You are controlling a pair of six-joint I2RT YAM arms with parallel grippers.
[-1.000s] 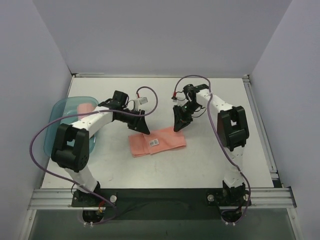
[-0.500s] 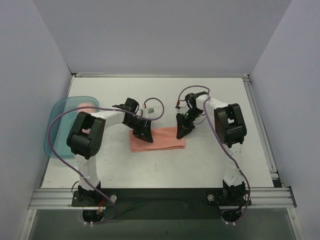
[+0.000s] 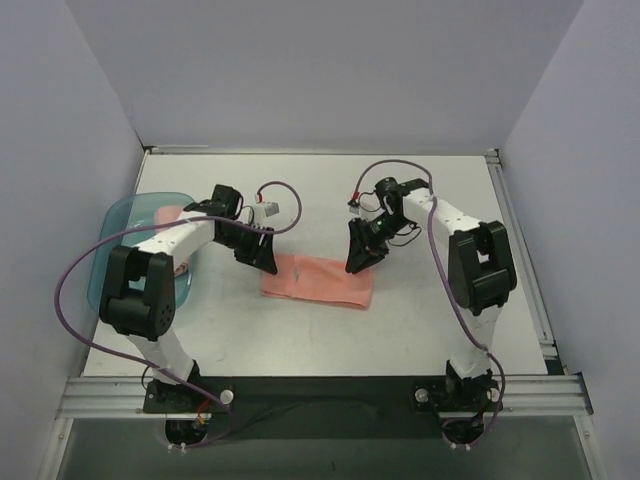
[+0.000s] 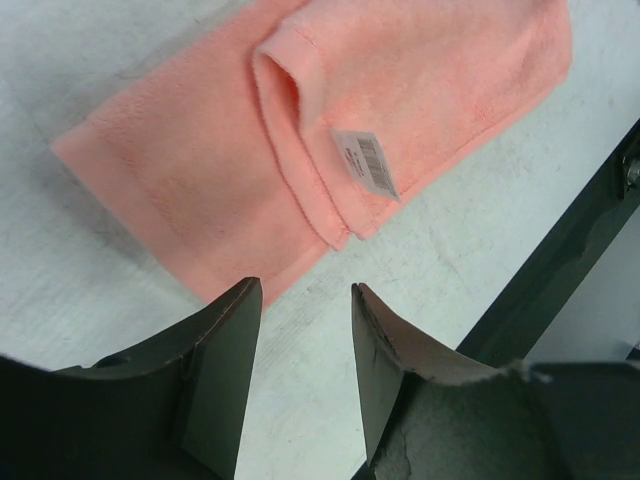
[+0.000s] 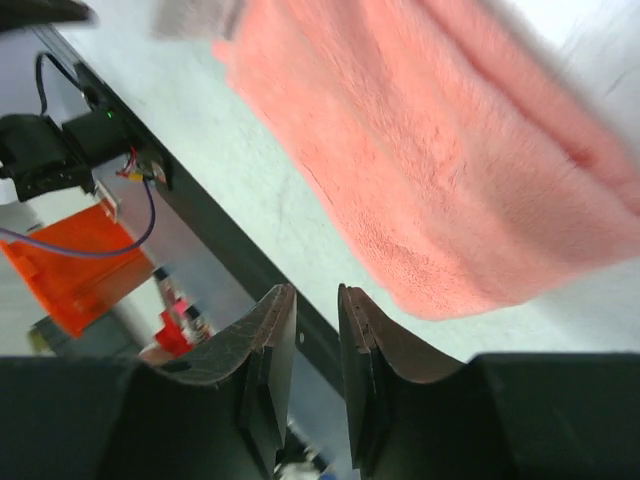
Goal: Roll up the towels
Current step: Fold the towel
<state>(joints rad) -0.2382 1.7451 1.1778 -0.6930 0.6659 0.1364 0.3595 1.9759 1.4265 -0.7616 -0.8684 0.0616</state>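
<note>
Top external view: a white table (image 3: 430,320) is boxed in by plain pale walls (image 3: 320,70) on the left, far and right sides, with a metal rail (image 3: 320,395) along the near edge where both arm bases are bolted. A translucent teal plastic tray (image 3: 110,235) sits at the left edge of the table with a small salmon-pink cloth (image 3: 170,214) lying in it. A second salmon-pink fabric towel (image 3: 318,283) lies flat and folded in the middle of the table, well apart from the tray. Both arms reach inward, wrists bent down toward this towel. The left gripper (image 3: 265,255) is at the towel's far-left corner and the right gripper (image 3: 358,258) near its far-right end. Purple cables (image 3: 75,270) loop off each arm. In the left wrist view, the left gripper (image 4: 305,300) has its fingers apart with only bare table between them, just beside the towel's edge; a white barcode label (image 4: 365,165) lies on the folded layer. In the right wrist view, the right gripper (image 5: 315,300) shows a narrow gap holding nothing, the towel (image 5: 450,170) just beyond its tips.
</note>
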